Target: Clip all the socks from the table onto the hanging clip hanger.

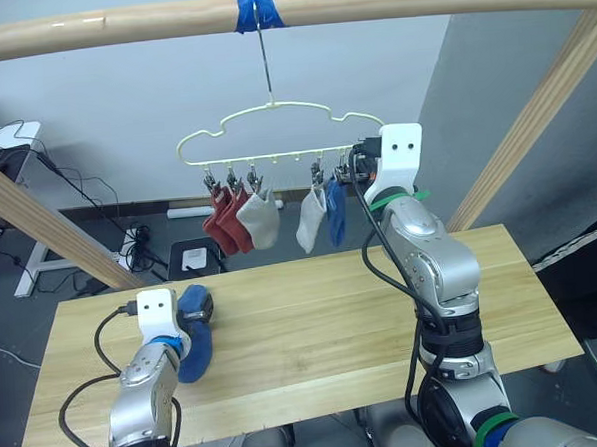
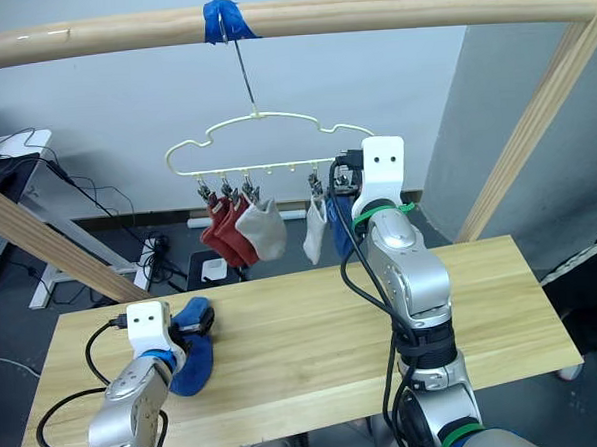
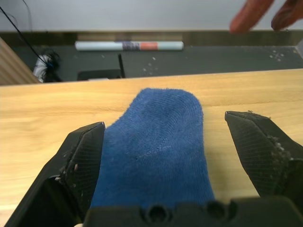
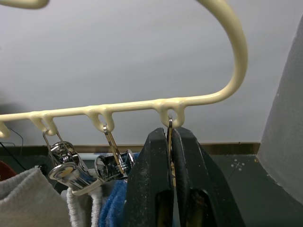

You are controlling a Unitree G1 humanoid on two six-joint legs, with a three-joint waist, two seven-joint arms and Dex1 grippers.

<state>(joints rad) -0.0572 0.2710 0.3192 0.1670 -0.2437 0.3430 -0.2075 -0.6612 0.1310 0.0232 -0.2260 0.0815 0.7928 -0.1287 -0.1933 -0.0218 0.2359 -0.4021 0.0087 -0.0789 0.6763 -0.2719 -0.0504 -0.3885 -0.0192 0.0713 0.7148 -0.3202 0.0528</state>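
Last blue sock (image 3: 154,151) flat on table (image 1: 314,333), lengthwise between wide-spread fingers of left gripper (image 3: 175,156), toe pointing away. Right gripper (image 4: 171,156) pinched on end clip (image 4: 169,130) of clip hanger (image 1: 274,135), up and to the right.

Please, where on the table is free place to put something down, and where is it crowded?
The table is bare from the blue sock at its left end across to the right arm. The left gripper, jaws open, straddles that sock. Above the far edge it is crowded: five socks hang from the clip hanger, where the right gripper pinches the end clip.
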